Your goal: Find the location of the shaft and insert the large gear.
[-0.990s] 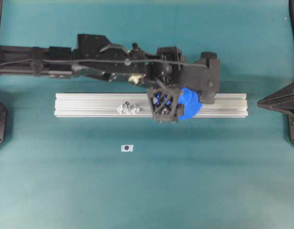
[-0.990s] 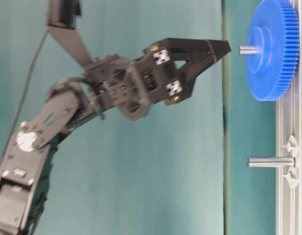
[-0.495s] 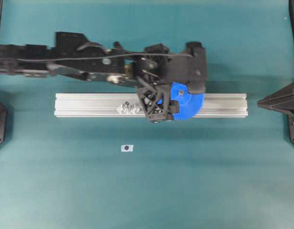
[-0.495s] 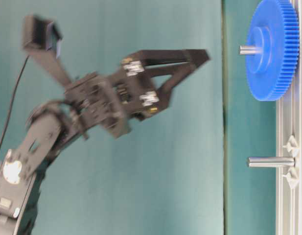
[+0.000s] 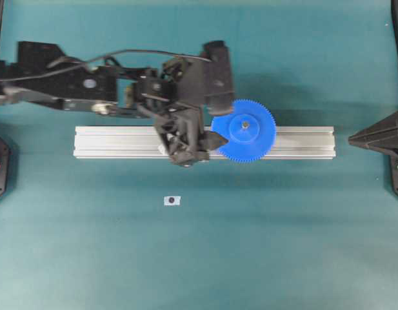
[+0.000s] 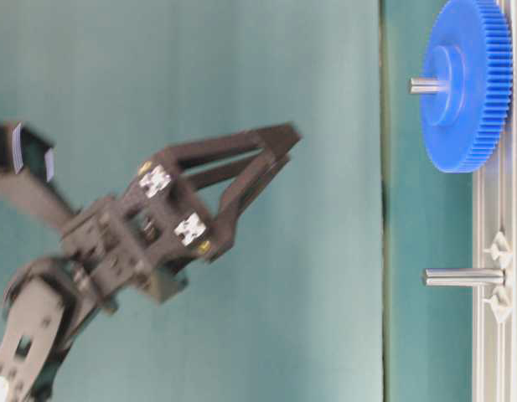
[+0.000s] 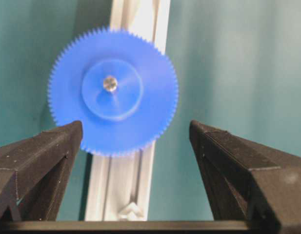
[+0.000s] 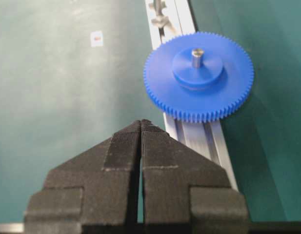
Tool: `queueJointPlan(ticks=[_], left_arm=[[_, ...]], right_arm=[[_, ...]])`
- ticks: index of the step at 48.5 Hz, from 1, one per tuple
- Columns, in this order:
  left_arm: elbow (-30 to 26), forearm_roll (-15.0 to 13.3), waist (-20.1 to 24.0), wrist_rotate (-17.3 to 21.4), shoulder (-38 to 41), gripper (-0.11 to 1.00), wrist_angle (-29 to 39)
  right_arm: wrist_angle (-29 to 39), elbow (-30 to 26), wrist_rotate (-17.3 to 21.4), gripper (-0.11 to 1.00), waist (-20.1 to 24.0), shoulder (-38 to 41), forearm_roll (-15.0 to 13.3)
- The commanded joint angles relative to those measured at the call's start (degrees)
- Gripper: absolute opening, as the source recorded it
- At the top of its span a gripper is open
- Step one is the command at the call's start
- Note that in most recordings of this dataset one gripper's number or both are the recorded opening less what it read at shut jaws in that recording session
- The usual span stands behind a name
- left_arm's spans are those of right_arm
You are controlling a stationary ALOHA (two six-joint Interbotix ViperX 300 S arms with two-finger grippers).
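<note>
Every view shows the bright blue toothed plastic gear (image 6: 466, 84) seated on its thin grey metal shaft (image 6: 427, 85). The left gripper (image 6: 273, 149), jaws wide and empty, hangs well apart from it. The right gripper (image 8: 141, 127) has its jaws pressed together, empty.

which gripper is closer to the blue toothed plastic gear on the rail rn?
Left. The left gripper, fingers open, hangs well apart from the blue toothed plastic gear, not touching. The right gripper, fingers shut, sits back at the table's edge.

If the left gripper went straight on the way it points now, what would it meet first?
Probably the large gear, seated on the shaft ahead between the open left gripper's fingers; depth is unclear.
</note>
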Motion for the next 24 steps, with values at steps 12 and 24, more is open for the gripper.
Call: queueJointPlan(ticks=[12, 24], left_arm=[[5.4, 0.0, -0.2, -0.8, -8.3, 0.90, -4.1], [10.7, 0.0, -0.8, -0.4, -12.6, 0.90, -6.7]], right_arm=[[-0.4, -1.0, 0.6, -0.01, -0.2, 0.4, -0.1], [-1.0, -0.8, 0.7, -0.01, -0.2, -0.9, 0.1]])
